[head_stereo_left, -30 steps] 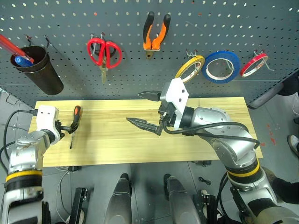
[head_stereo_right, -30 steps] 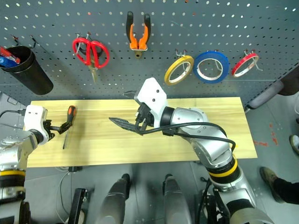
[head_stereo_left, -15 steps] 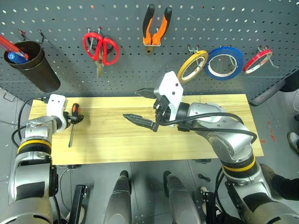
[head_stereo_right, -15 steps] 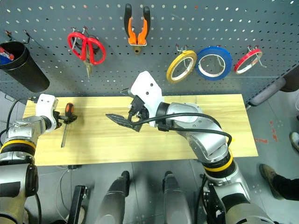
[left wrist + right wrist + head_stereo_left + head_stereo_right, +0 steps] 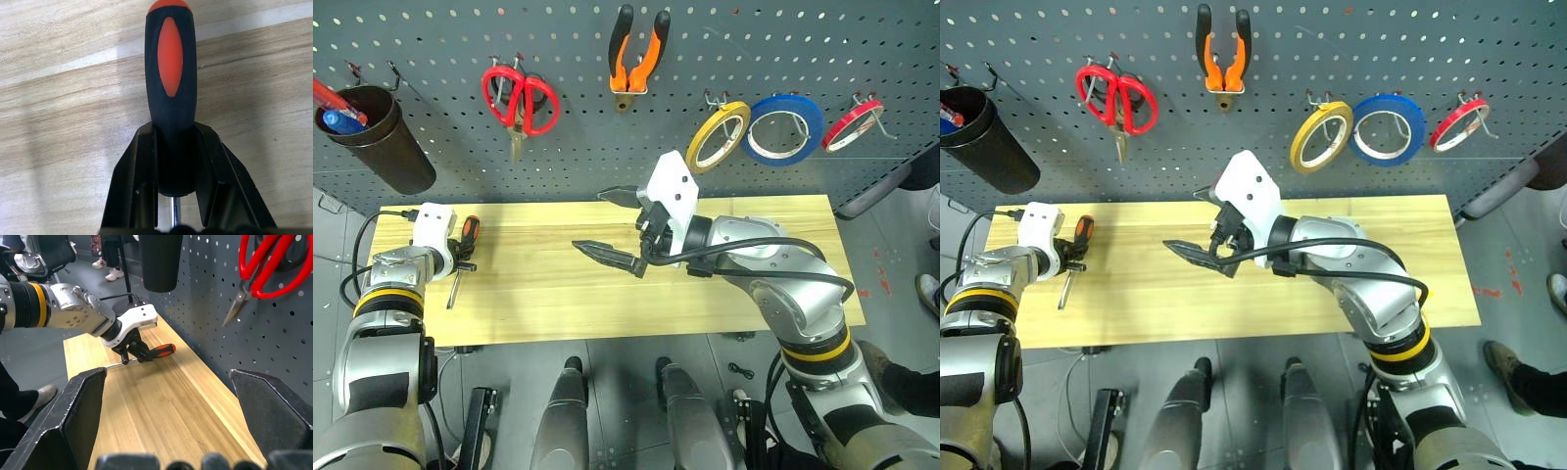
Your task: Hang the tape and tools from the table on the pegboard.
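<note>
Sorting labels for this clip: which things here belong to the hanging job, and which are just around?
Job: screwdriver in left gripper, scissors, pliers, yellow tape, pegboard, table.
Around: blue tape, red tape, black cup with pens.

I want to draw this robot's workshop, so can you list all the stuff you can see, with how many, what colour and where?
screwdriver: one, orange and black, table's left end, in the left gripper
scissors: one, red handles, hanging on the pegboard
pliers: one, orange and black, hanging on the pegboard
tape rolls: three, yellow, blue, red, hanging on the pegboard
cup: one, dark, pegboard's left side
pegboard: one, dark grey, behind the table
table: one, light wood
left gripper: black fingers shut on the screwdriver
right gripper: black fingers, open above the table's middle
</note>
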